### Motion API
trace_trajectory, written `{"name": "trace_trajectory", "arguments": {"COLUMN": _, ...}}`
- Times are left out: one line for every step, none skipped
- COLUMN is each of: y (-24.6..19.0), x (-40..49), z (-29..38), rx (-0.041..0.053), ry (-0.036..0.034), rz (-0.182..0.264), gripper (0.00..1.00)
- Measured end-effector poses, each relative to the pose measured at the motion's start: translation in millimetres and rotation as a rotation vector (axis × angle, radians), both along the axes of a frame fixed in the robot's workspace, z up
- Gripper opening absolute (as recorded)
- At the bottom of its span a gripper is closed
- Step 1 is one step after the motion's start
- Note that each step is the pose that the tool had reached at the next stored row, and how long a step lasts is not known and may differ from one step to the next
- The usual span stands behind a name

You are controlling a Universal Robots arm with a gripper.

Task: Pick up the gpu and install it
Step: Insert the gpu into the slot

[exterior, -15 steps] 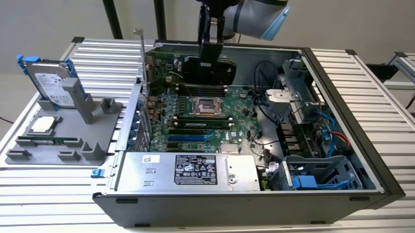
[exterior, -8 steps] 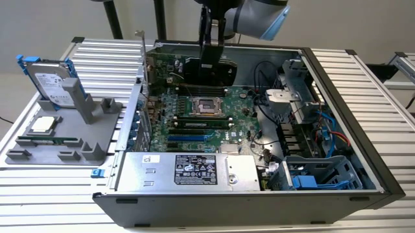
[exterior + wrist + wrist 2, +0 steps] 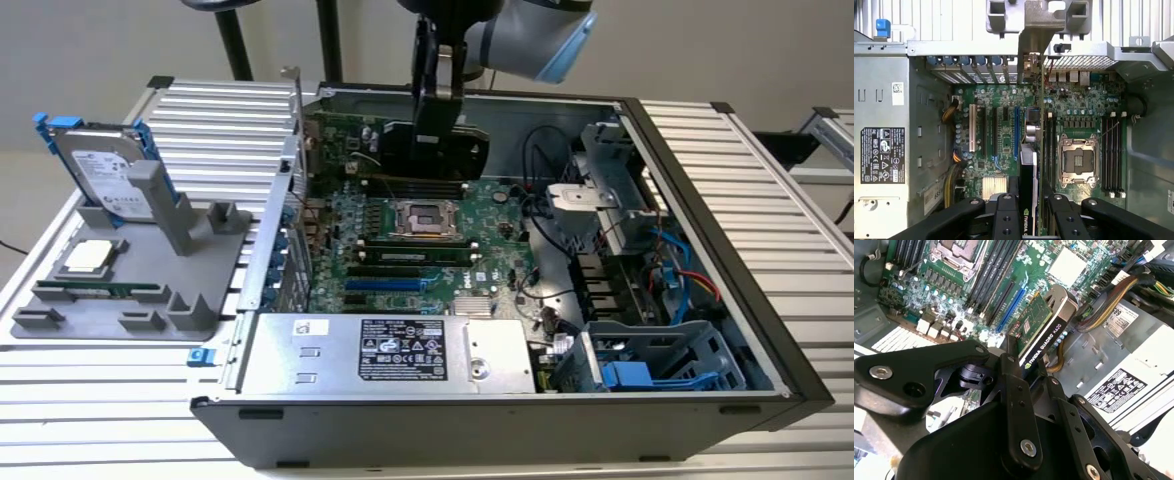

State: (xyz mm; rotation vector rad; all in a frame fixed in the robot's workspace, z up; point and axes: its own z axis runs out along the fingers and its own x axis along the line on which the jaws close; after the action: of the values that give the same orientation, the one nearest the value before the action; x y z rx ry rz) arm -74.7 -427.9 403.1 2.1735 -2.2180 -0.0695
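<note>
Upper centre of the exterior view, over the open case (image 3: 507, 425): claw (image 3: 1029, 200) clamped on the gpu (image 3: 1027, 165), which hangs edge-down straight below it. Long axis parallel to the blue slot (image 3: 1016, 135), just beside it, bracket end toward the rear wall. Looks unseated. Count: one arm (image 3: 534, 40), one claw, one gpu, one board (image 3: 507, 270).

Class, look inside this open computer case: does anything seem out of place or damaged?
Nothing looks damaged. The gpu is not seated: the gripper holds it edge-on above the motherboard. The CPU socket looks empty.
</note>
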Motion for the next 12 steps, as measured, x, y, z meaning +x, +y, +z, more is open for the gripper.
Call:
{"name": "trace_trajectory", "arguments": {"y": 0.0, "x": 0.0, "z": 0.0, "rx": 0.0000, "ry": 0.0000, "rz": 0.000, "gripper": 0.00}}
{"name": "trace_trajectory", "arguments": {"y": 0.0, "x": 0.1, "z": 0.0, "rx": 0.0000, "ry": 0.0000, "rz": 0.000, "gripper": 0.00}}
{"name": "trace_trajectory", "arguments": {"y": 0.0, "x": 0.1, "z": 0.0, "rx": 0.0001, "ry": 0.0000, "rz": 0.000, "gripper": 0.00}}
{"name": "trace_trajectory", "arguments": {"y": 0.0, "x": 0.1, "z": 0.0, "rx": 0.0001, "ry": 0.0000, "rz": 0.000, "gripper": 0.00}}
{"name": "trace_trajectory", "arguments": {"y": 0.0, "x": 0.1, "z": -0.1, "rx": 0.0001, "ry": 0.0000, "rz": 0.000, "gripper": 0.00}}
{"name": "trace_trajectory", "arguments": {"y": 0.0, "x": 0.1, "z": -0.1, "rx": 0.0001, "ry": 0.0000, "rz": 0.000, "gripper": 0.00}}
{"name": "trace_trajectory", "arguments": {"y": 0.0, "x": 0.2, "z": -0.1, "rx": 0.0001, "ry": 0.0000, "rz": 0.000, "gripper": 0.00}}
{"name": "trace_trajectory", "arguments": {"y": 0.0, "x": 0.2, "z": -0.1, "rx": 0.0001, "ry": -0.0001, "rz": 0.000, "gripper": 0.00}}
{"name": "trace_trajectory", "arguments": {"y": 0.0, "x": 0.2, "z": -0.1, "rx": 0.0001, "ry": -0.0001, "rz": 0.000, "gripper": 0.00}}
{"name": "trace_trajectory", "arguments": {"y": 0.0, "x": 0.3, "z": -0.1, "rx": 0.0001, "ry": -0.0001, "rz": 0.000, "gripper": 0.00}}
{"name": "trace_trajectory", "arguments": {"y": 0.0, "x": 0.3, "z": -0.1, "rx": 0.0001, "ry": -0.0001, "rz": 0.000, "gripper": 0.00}}
{"name": "trace_trajectory", "arguments": {"y": 0.0, "x": 0.3, "z": -0.1, "rx": 0.0001, "ry": -0.0001, "rz": 0.000, "gripper": 0.00}}
